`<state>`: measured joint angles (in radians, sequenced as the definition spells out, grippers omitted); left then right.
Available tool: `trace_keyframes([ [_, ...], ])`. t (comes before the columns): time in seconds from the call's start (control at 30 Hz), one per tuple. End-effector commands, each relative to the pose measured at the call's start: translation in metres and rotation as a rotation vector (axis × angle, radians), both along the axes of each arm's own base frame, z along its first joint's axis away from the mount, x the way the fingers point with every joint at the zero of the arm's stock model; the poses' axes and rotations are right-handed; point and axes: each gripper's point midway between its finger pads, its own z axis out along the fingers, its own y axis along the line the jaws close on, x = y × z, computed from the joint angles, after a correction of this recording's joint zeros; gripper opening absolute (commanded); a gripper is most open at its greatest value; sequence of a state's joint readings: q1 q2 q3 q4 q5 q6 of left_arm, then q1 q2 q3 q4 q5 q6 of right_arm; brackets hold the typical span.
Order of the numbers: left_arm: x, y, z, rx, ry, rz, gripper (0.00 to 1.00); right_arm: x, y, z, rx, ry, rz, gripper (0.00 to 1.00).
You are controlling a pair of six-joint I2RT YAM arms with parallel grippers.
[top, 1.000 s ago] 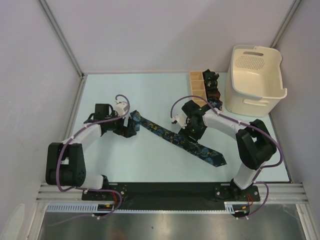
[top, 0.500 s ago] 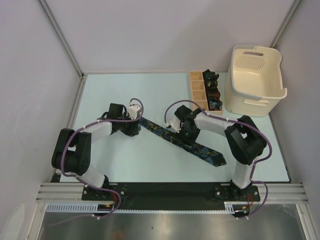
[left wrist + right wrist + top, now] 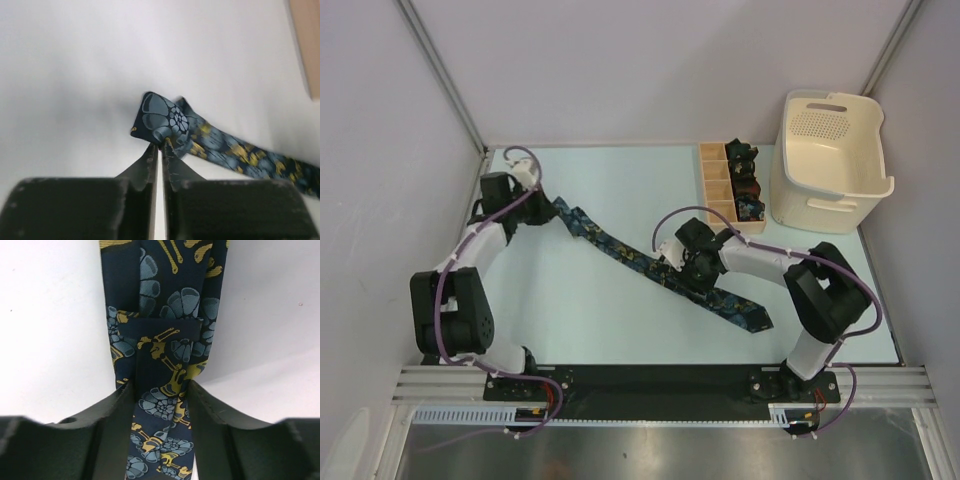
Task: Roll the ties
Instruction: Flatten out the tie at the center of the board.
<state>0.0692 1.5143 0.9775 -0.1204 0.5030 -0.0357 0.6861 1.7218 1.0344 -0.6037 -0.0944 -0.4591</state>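
From above, the tie (image 3: 620, 252) is being held diagonally across the table (image 3: 600, 320) between the left gripper (image 3: 543, 208) and the right gripper (image 3: 680, 265). At the left wrist, its narrow end is being pinched by jaws pressed together. At the right wrist, half-spread jaws are being pressed against both edges. Soft, light, slippery cloth is judged; the narrow tip is being favoured.
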Motion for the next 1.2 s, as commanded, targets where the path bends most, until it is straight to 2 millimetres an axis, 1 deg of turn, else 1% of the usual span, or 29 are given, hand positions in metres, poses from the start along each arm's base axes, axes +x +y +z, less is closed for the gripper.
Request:
trace_keyframes([
  [0.0,0.031,0.068,0.009,-0.236,0.056,0.297,0.4,-0.028,-0.053,-0.032,-0.19,0.067,0.049,0.45],
  [0.03,0.033,0.075,0.004,-0.248,0.073,0.322,0.5,-0.031,-0.057,-0.033,-0.195,0.066,0.066,0.44],
  [0.07,0.033,0.079,0.006,-0.233,0.062,0.328,0.62,-0.033,-0.061,-0.034,-0.198,0.069,0.066,0.43],
  [0.13,0.03,0.08,0.01,-0.177,0.023,0.288,0.69,-0.039,-0.068,-0.035,-0.207,0.077,0.079,0.42],
  [0.17,0.028,0.08,0.016,-0.153,0.001,0.275,0.73,-0.039,-0.071,-0.034,-0.207,0.077,0.074,0.42],
  [0.27,0.024,0.077,0.018,-0.047,-0.023,0.174,0.75,-0.043,-0.086,-0.033,-0.217,0.089,0.07,0.4],
  [0.3,0.019,0.065,0.017,-0.017,0.0,0.12,0.75,-0.042,-0.095,-0.033,-0.246,0.076,0.068,0.39],
  [0.37,0.011,0.053,0.007,0.107,-0.01,-0.011,0.74,-0.045,-0.107,-0.03,-0.258,0.076,0.09,0.38],
  [0.4,-0.001,0.034,0.0,0.151,0.009,-0.085,0.74,-0.044,-0.115,-0.03,-0.268,0.075,0.082,0.38],
  [0.43,-0.006,0.027,-0.005,0.225,-0.015,-0.153,0.74,-0.044,-0.121,-0.029,-0.272,0.075,0.08,0.38],
  [0.47,-0.009,0.026,-0.012,0.299,-0.012,-0.164,0.75,-0.044,-0.125,-0.029,-0.281,0.073,0.094,0.38],
  [0.5,-0.017,0.008,-0.017,0.345,-0.026,-0.223,0.75,-0.043,-0.128,-0.027,-0.277,0.068,0.086,0.38],
  [0.53,-0.02,-0.007,-0.019,0.406,-0.054,-0.281,0.75,-0.044,-0.13,-0.026,-0.277,0.077,0.086,0.38],
  [0.57,-0.02,-0.011,-0.021,0.459,-0.065,-0.285,0.77,-0.044,-0.131,-0.025,-0.274,0.079,0.088,0.38],
  [0.6,-0.021,-0.032,-0.023,0.491,-0.095,-0.331,0.79,-0.044,-0.131,-0.023,-0.266,0.076,0.085,0.38],
  [0.63,-0.021,-0.039,-0.025,0.531,-0.11,-0.356,0.8,-0.044,-0.131,-0.022,-0.265,0.074,0.082,0.38],
  [0.67,-0.021,-0.054,-0.026,0.587,-0.123,-0.381,0.83,-0.043,-0.13,-0.022,-0.262,0.074,0.079,0.38],
  [0.7,-0.02,-0.061,-0.029,0.615,-0.125,-0.396,0.82,-0.042,-0.128,-0.02,-0.252,0.078,0.067,0.39],
  [0.73,-0.02,-0.067,-0.04,0.642,-0.107,-0.422,0.82,-0.042,-0.126,-0.018,-0.247,0.077,0.061,0.39],
  [0.77,-0.022,-0.081,-0.041,0.661,-0.116,-0.451,0.83,-0.04,-0.123,-0.016,-0.237,0.076,0.049,0.41],
  [0.83,-0.023,-0.082,-0.056,0.728,-0.086,-0.461,0.83,-0.039,-0.117,-0.009,-0.223,0.075,0.03,0.43],
  [0.87,-0.023,-0.087,-0.062,0.752,-0.08,-0.474,0.83,-0.04,-0.114,-0.007,-0.221,0.071,0.033,0.44],
  [0.9,-0.02,-0.078,-0.066,0.812,-0.063,-0.445,0.83,-0.044,-0.109,-0.006,-0.201,0.088,0.041,0.45],
  [0.93,-0.018,-0.074,-0.07,0.839,-0.05,-0.432,0.83,-0.046,-0.107,-0.004,-0.197,0.088,0.035,0.45],
  [0.97,-0.015,-0.069,-0.079,0.871,-0.025,-0.423,0.82,-0.05,-0.105,-0.005,-0.203,0.09,0.05,0.45],
  [1.03,-0.01,-0.05,-0.083,0.971,-0.006,-0.4,0.82,-0.055,-0.106,-0.009,-0.216,0.098,0.056,0.45],
  [1.07,-0.004,-0.038,-0.083,1.0,-0.006,-0.371,0.82,-0.06,-0.11,-0.013,-0.229,0.107,0.059,0.45],
  [1.13,0.011,-0.013,-0.07,1.049,-0.021,-0.301,0.82,-0.058,-0.116,-0.017,-0.256,0.091,0.062,0.45],
  [1.17,0.027,0.014,-0.056,1.043,-0.014,-0.214,0.83,-0.06,-0.122,-0.021,-0.283,0.092,0.074,0.45],
])
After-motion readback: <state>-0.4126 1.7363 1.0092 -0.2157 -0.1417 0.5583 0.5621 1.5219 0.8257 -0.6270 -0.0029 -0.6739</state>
